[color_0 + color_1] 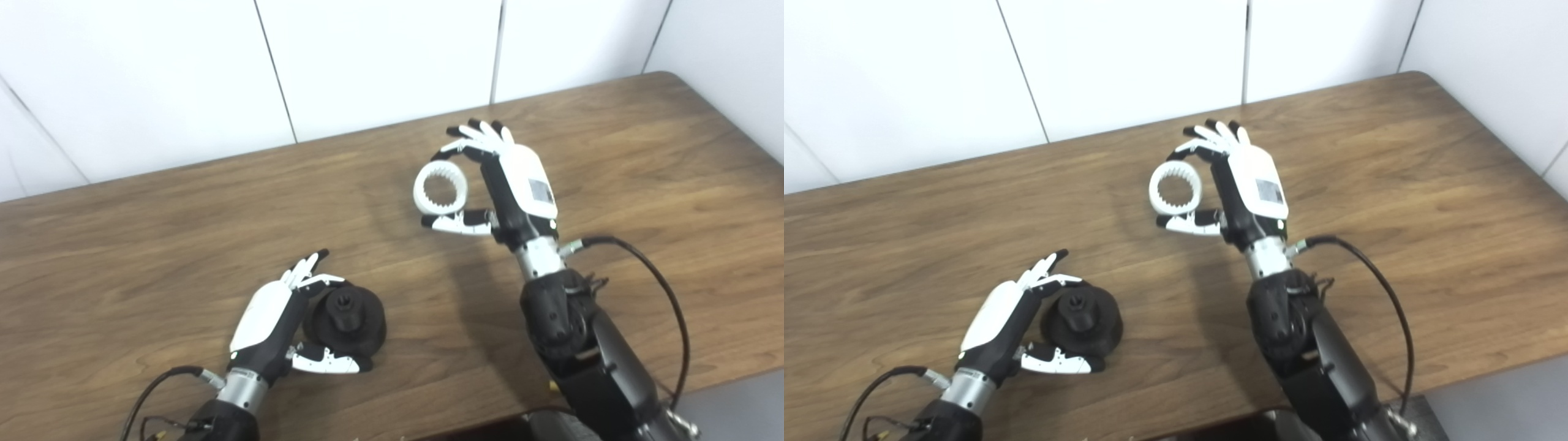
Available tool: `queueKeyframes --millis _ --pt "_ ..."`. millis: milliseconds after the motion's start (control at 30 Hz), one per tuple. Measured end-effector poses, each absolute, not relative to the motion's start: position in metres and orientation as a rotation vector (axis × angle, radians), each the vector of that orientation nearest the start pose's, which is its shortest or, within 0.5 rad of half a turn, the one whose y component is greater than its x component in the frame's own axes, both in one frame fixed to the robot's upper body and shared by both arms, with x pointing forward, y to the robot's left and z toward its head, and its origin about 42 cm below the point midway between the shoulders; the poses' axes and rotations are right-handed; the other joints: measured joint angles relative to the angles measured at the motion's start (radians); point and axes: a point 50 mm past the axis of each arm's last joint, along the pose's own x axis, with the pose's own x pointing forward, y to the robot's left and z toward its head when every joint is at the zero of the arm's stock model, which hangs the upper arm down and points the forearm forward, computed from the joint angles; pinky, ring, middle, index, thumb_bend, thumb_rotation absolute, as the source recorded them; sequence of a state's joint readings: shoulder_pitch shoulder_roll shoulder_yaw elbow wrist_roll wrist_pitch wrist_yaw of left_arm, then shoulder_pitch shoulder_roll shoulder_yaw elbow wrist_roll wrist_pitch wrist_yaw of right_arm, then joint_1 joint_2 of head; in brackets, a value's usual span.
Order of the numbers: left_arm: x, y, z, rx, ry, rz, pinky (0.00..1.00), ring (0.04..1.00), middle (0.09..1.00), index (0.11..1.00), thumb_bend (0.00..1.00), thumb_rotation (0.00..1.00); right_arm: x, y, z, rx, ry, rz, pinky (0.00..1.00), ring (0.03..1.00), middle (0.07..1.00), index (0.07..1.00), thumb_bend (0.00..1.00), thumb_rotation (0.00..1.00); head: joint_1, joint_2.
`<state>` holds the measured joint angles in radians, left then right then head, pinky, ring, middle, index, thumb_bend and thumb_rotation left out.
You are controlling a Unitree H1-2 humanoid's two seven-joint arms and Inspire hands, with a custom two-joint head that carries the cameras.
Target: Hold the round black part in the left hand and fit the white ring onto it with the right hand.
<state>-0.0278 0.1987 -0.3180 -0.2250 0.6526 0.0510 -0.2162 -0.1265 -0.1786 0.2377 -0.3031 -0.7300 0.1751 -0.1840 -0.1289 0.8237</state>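
The white ring (441, 190) is being held above the wooden surface (184, 233), tilted so that its open, toothed bore is facing up and toward the cameras rather than lying flat. The right hand (511, 184) is pinching it at the rim: a fingertip is pressing on the far edge and the thumb (456, 222) is closing under the near edge, with the other fingers fanned out behind. The ring is sitting to the left of this hand's palm.

The round black part (346, 321) is resting on the surface near the front edge, its raised central hub pointing upward with a small socket visible at the top. The left hand (275, 324) is cupping it from the left side, fingers curling over the far rim and the thumb (327, 362) lying along the near rim, so the hand is grasping the part while it is sitting on the wood.

The ring and the black part are well apart, with bare surface between them. A black cable (655, 288) is looping out from the right wrist.
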Motion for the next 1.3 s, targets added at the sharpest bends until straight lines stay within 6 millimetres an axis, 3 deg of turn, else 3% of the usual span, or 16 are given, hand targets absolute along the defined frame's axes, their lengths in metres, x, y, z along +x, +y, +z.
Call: queueKeyframes --millis 200,433,967,1300 --pt "0.273 0.168 0.142 0.839 -0.189 -0.439 1.0 1.0 1.0 0.634 0.95 0.3 0.285 -0.181 0.214 -0.789 -0.44 -0.08 1.0 0.938 0.84 0.483 0.52 0.14 0.028 0.005" --pt "0.273 0.165 0.142 0.838 -0.186 -0.437 1.0 1.0 1.0 0.63 0.95 0.29 0.272 -0.169 0.207 -0.772 -0.437 -0.006 1.0 0.937 0.839 0.483 0.52 0.14 0.071 0.009" --pt "0.275 0.155 0.143 0.844 -0.194 -0.442 1.0 1.0 1.0 0.636 0.96 0.31 0.255 -0.15 0.204 -0.722 -0.46 0.094 1.0 0.926 0.836 0.483 0.52 0.14 0.167 0.025" --pt "0.275 0.152 0.143 0.847 -0.193 -0.444 1.0 1.0 1.0 0.632 0.96 0.31 0.246 -0.136 0.198 -0.714 -0.495 0.157 0.99 0.905 0.83 0.483 0.52 0.15 0.183 0.031"
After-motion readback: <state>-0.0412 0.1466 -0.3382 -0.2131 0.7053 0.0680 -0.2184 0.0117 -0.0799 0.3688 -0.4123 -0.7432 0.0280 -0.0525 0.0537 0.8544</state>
